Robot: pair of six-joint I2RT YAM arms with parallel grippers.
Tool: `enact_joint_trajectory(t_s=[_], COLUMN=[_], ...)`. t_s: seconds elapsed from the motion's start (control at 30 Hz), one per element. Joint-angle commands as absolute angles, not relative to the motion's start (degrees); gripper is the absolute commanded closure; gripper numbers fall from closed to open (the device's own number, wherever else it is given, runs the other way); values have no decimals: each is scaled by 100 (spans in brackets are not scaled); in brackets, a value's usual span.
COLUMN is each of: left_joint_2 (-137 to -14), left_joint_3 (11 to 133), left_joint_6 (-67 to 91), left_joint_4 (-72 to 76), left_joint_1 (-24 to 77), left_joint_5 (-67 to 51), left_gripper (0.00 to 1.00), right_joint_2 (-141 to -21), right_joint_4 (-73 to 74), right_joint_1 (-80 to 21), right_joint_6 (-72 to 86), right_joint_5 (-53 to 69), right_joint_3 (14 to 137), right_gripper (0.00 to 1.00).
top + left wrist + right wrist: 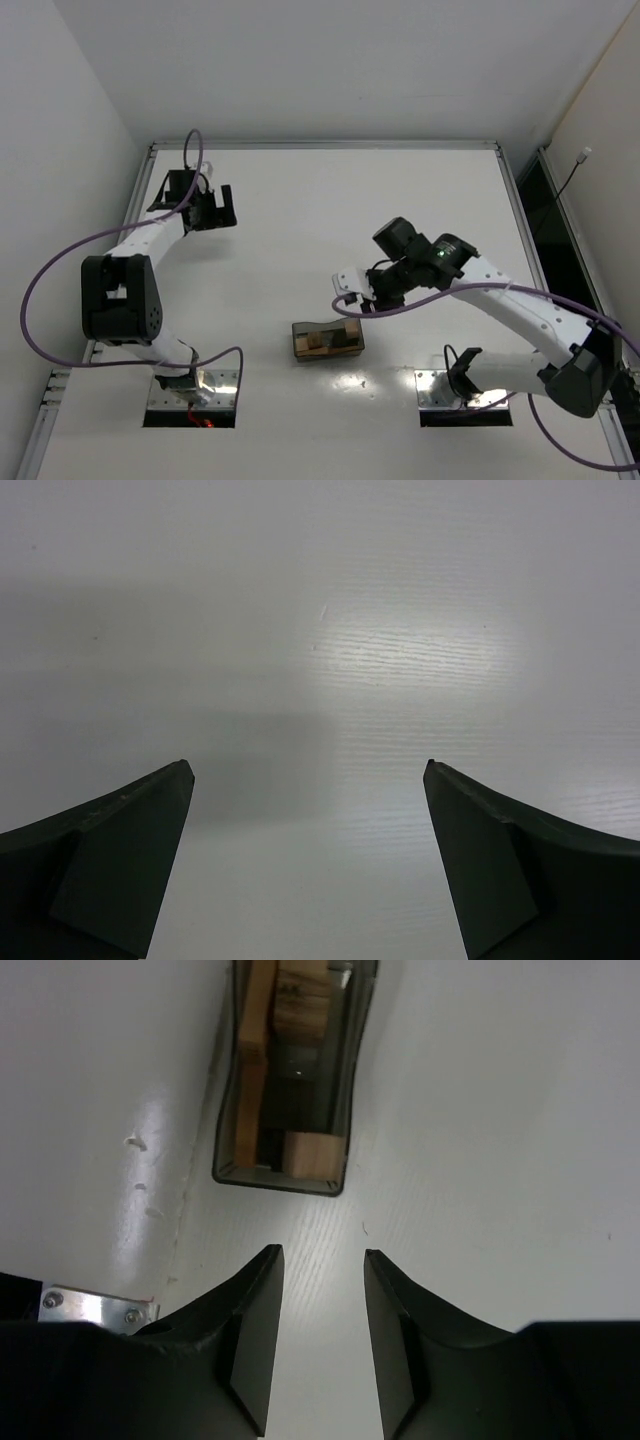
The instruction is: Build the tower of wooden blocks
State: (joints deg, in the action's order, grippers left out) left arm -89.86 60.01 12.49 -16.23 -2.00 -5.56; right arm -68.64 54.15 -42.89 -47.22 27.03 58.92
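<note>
Top external view: on the white table (300,200), the grey bin (296,342) lies with its long axis left to right. The wood blocks (312,1153) are packed lengthwise inside it, so no tower stands yet. The right gripper (323,1252) hovers just beyond the bin, jaws narrowed and empty, probably lining up a pick. The left gripper (310,770), well left of the bin, is spread wide and idle.

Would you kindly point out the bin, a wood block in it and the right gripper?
bin (280,1184): right wrist view, its near rim.
wood block (312,1153): right wrist view, its top face.
right gripper (322,1252): right wrist view, midway between fingertips.
</note>
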Motion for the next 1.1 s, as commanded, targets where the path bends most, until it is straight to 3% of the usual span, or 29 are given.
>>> enact_joint_trajectory(t_s=[0.0, 0.33, 0.5, 1.07], left_joint_2=[-9105, -9158, -9264, -9615], left_joint_3=[6328, 6328, 6328, 6451], left_joint_6=[1161, 1160, 1160, 1160], left_joint_4=[-1819, -1890, -1837, -1890], left_joint_1=[-264, -369, -422, -475], left_joint_5=[-887, -826, -826, -826], left_gripper=[0, 0, 0, 0], right_joint_2=[-7083, -7778, -7910, -8929], right_joint_4=[5467, 4273, 3394, 3146], right_joint_1=[-4763, -5292, -5229, -5229], right_joint_6=[-5089, -4475, -3885, -4052], right_joint_5=[2786, 2848, 2681, 2470], right_joint_3=[5784, 5616, 5485, 5414], right_gripper=[65, 81, 81, 81])
